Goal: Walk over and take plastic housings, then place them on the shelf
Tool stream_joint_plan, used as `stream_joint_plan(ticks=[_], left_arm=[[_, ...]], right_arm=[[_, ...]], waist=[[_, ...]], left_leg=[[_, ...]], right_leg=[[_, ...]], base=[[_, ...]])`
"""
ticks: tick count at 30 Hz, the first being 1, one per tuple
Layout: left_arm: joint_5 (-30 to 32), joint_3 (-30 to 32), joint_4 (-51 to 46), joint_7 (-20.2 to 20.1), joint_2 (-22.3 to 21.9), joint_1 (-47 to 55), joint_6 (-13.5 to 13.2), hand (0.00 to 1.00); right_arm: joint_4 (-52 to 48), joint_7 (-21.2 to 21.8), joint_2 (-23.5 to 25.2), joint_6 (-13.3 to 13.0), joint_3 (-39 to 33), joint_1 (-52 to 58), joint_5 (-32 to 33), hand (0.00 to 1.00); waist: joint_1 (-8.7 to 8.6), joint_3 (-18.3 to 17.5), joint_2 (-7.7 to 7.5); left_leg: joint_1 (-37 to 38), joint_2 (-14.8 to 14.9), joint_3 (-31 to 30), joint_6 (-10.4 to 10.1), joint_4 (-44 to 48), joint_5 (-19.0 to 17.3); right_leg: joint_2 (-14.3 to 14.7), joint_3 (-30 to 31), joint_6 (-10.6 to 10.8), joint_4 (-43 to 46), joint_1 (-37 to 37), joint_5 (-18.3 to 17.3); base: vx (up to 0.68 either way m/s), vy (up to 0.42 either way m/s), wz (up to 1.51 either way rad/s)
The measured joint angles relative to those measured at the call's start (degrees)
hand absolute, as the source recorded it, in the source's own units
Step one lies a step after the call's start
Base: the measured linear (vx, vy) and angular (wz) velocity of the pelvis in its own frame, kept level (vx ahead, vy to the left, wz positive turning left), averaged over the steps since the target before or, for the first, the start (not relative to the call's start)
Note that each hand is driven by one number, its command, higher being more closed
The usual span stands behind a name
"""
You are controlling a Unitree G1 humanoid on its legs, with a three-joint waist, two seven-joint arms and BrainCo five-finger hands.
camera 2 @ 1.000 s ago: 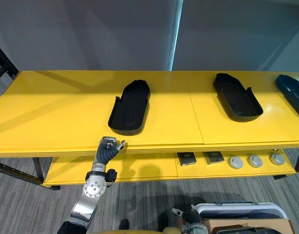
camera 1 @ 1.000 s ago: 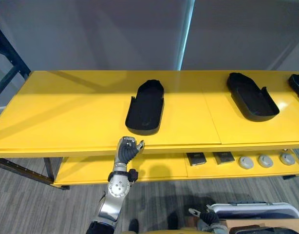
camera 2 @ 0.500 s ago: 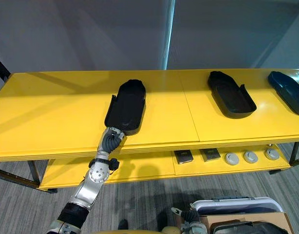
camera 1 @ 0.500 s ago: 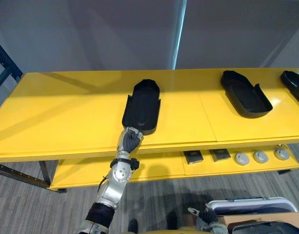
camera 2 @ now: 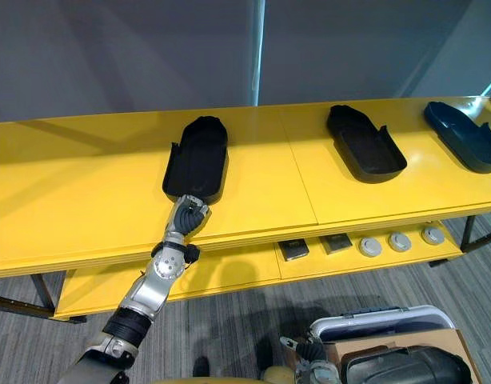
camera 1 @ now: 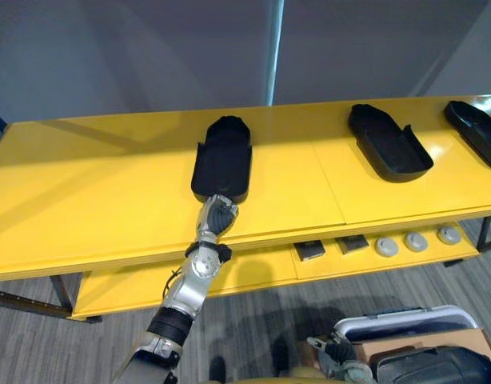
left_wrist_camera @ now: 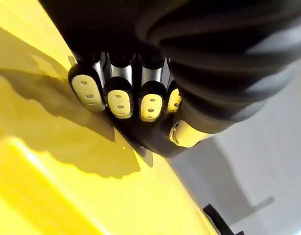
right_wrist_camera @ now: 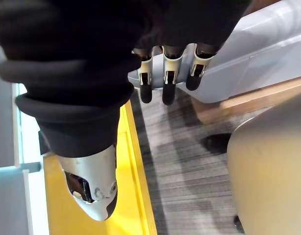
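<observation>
left hand (camera 1: 217,216), fingers curled on the near rim of a matte black, trough-shaped plastic housing (camera 1: 223,156) by the front edge of the glossy yellow shelf (camera 1: 93,200), open surface on both sides. right hand (right_wrist_camera: 165,73) low, fingers loosely straight.

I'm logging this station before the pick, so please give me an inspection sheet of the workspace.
Surface: yellow top shelf, a seam between its two panels.
Job's things: three black housings lying apart on it: left housing, middle housing, right housing.
Clutter: lower shelf holds two dark square parts and three grey discs.
Hands: left hand curled on the left housing's near end; right hand open, low beside a pale bin.
Cables: nothing seen.
Surroundings: grey wall, grey carpet.
</observation>
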Motion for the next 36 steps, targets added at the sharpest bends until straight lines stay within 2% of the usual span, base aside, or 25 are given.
stream_joint_plan(ticks=[11,14,17,19,22,23,24,25,26,27,29,32,35,36], left_arm=[[-0.1,-0.6,-0.5,0.1,0.2,-1.2,0.5,1.0],[-0.6,-0.4,-8.4,0.3,1.0,1.2,-0.1,1.0],[-2.6,1.8,-21.0,0.5,1.4,4.8,-1.9,1.0],[-3.6,6.8,-32.4,1.8,1.4,8.6,-4.5,1.0],[-5.2,14.6,-40.7,3.7,1.2,11.6,-7.3,1.0],[-6.5,20.6,-43.4,5.0,1.0,13.5,-8.5,1.0],[-7.2,23.4,-44.2,5.6,0.9,14.6,-8.8,1.0],[-9.5,28.7,-45.0,7.5,0.8,17.1,-9.5,1.0],[-11.6,33.7,-45.1,9.0,0.7,19.7,-9.7,1.0],[-12.6,36.1,-45.1,9.5,0.6,21.1,-9.7,1.0],[-17.6,42.7,-42.7,10.2,-0.1,26.8,-9.8,1.0],[-21.6,45.5,-36.5,9.0,-0.8,32.7,-9.0,1.0],[-22.6,45.3,-24.5,4.9,-2.6,37.6,-6.3,1.0],[-22.6,44.9,-17.9,3.1,-3.7,38.0,-5.3,1.0]], right_arm=[[0.0,-0.2,0.4,0.0,-1.3,-0.1,0.0,0.0],[0.1,-0.3,0.4,-0.1,-1.3,-0.1,0.1,0.0],[0.1,-0.4,0.2,-0.2,-1.3,-0.1,0.2,0.0],[0.3,-0.4,-0.3,-0.2,-1.3,0.0,0.3,0.0],[0.7,-0.4,-0.8,-0.2,-1.3,0.1,0.5,0.0],[1.2,-0.4,-1.1,-0.2,-1.2,0.0,0.5,0.0],[1.5,-0.4,-1.2,-0.2,-1.3,0.0,0.6,0.0],[1.8,-0.4,-1.2,-0.2,-1.3,0.0,0.6,0.0],[1.9,-0.5,-1.2,-0.2,-1.2,0.1,0.6,0.0],[2.0,-0.5,-1.2,-0.1,-1.2,0.1,0.6,0.0],[1.8,-0.4,-1.2,0.2,-1.0,0.7,0.5,0.0],[-0.3,-0.4,-0.9,0.8,-0.6,1.6,0.5,0.0],[-2.8,-0.4,0.0,0.9,0.5,1.9,0.0,0.0],[-3.6,-0.3,0.0,1.0,1.5,2.0,-0.1,0.0]], waist=[[-0.03,0.4,0.13],[0.1,0.6,0.24],[0.21,0.8,0.52],[0.87,0.9,0.87],[2.34,1.2,1.29],[3.17,1.2,1.43],[3.42,1.2,1.43],[3.55,1.2,1.36],[3.83,1.1,1.29],[4.23,1.1,1.23],[6.19,1.1,1.05],[6.98,0.8,0.66],[8.15,-0.1,-0.05],[8.19,-0.3,-0.34]], left_leg=[[1.1,-0.1,-0.2,0.0,-0.4,0.0],[1.7,-0.2,-0.8,0.0,-0.3,0.0],[0.9,-0.3,-2.2,0.1,0.4,-0.2],[1.3,-0.1,-2.8,-0.1,0.5,-0.3],[1.6,0.1,-3.3,-0.1,0.6,-0.3],[2.0,0.1,-3.9,0.0,0.7,-0.2],[2.3,0.1,-4.2,0.1,0.7,-0.1],[2.4,0.1,-4.9,0.1,0.8,-0.2],[2.4,0.1,-5.2,-0.1,0.8,-0.3],[2.4,0.2,-5.3,-0.2,0.8,-0.3],[2.3,0.2,-5.3,0.1,1.0,-0.6],[2.2,0.1,-5.3,0.5,2.1,-1.7],[1.9,0.1,-4.9,0.9,4.7,-3.6],[2.0,0.1,-4.8,0.7,5.4,-4.0]], right_leg=[[-0.2,-0.2,0.0,0.0,1.0,0.0],[-0.3,-0.6,0.2,0.0,1.9,-0.1],[-0.4,-1.6,0.9,0.0,2.5,-0.7],[-0.3,-2.0,0.7,0.5,3.0,-1.1],[-0.1,-2.4,0.2,1.7,3.0,-1.6],[-0.1,-3.0,0.0,2.5,3.3,-2.1],[0.0,-3.2,0.1,2.7,3.6,-2.5],[-0.1,-3.8,0.0,3.4,3.8,-3.0],[-0.1,-4.3,0.0,3.9,3.8,-3.4],[-0.1,-4.5,-0.1,4.0,3.8,-3.5],[-0.3,-5.0,0.0,4.5,3.9,-3.9],[-0.5,-5.5,0.1,4.7,4.6,-4.3],[-0.6,-5.5,-0.1,5.4,5.1,-4.9],[-0.6,-5.7,0.1,5.5,5.6,-5.1]], base=[[0.0,0.007,0.01],[-0.05,0.014,0.09],[-0.07,0.006,0.21],[-0.03,-0.011,0.15],[-0.03,-0.022,0.08],[-0.01,-0.017,0.19],[-0.01,-0.019,0.29],[-0.01,-0.016,0.27],[0.0,-0.013,0.25],[-0.01,-0.007,0.17],[-0.01,0.001,0.11],[0.0,0.009,0.09],[0.01,0.003,-0.03],[0.0,0.0,0.0]])
